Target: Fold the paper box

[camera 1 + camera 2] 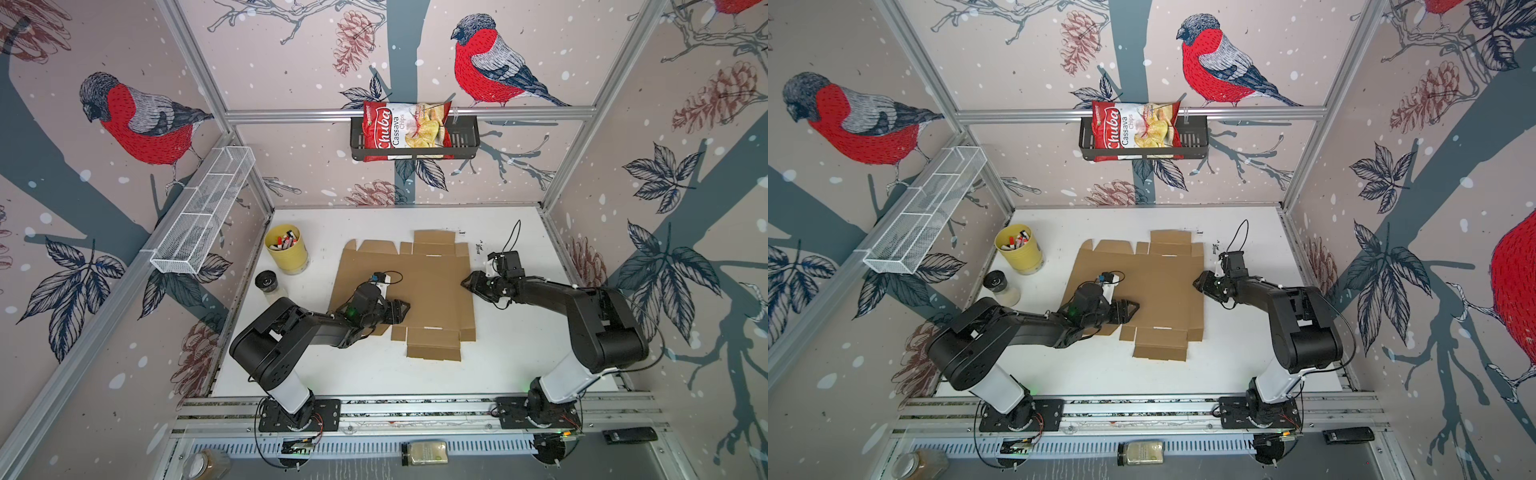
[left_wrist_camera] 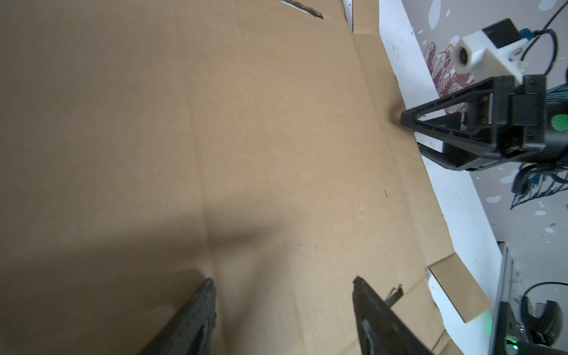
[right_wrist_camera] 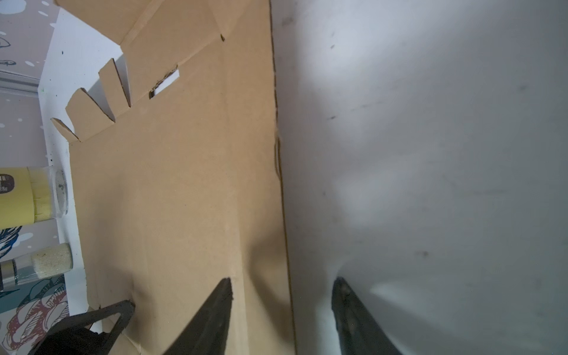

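When inspecting, note yellow cup [image 1: 291, 259] holding markers [image 1: 284, 242] left of paper box [image 1: 436, 282]: flat, brown, unfolded. Find left gripper [image 1: 404, 312] above, fingers apart; right gripper [image 1: 467, 286] astride right edge, likewise.

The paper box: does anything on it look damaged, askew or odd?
Nearly nothing: the paper box lies flat, unfolded. Only a small frayed sliver shows at one cut, near the left gripper.
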Controlling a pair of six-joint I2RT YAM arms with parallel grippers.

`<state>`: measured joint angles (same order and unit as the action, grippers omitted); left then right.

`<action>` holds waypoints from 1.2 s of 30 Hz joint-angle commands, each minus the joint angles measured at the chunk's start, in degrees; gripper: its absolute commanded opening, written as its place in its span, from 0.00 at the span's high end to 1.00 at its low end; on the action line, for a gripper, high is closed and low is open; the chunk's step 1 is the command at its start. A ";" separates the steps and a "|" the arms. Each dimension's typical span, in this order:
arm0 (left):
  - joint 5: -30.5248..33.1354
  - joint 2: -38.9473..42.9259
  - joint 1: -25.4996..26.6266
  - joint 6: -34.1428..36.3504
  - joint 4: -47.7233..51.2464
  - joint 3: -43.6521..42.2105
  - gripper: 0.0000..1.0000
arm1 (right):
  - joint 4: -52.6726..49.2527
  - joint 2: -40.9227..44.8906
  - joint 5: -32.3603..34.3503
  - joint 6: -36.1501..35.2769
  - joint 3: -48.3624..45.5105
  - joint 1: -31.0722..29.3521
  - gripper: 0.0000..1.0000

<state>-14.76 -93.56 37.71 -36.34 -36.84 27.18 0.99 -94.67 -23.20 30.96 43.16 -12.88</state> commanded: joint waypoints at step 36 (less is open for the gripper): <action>13.82 26.50 -5.55 18.14 25.06 14.34 0.28 | -31.66 2.93 48.25 -35.94 24.92 -33.07 0.96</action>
<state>-1.21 -66.41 32.97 -23.29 -12.60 39.88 -29.28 -92.60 18.90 3.05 68.16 -44.07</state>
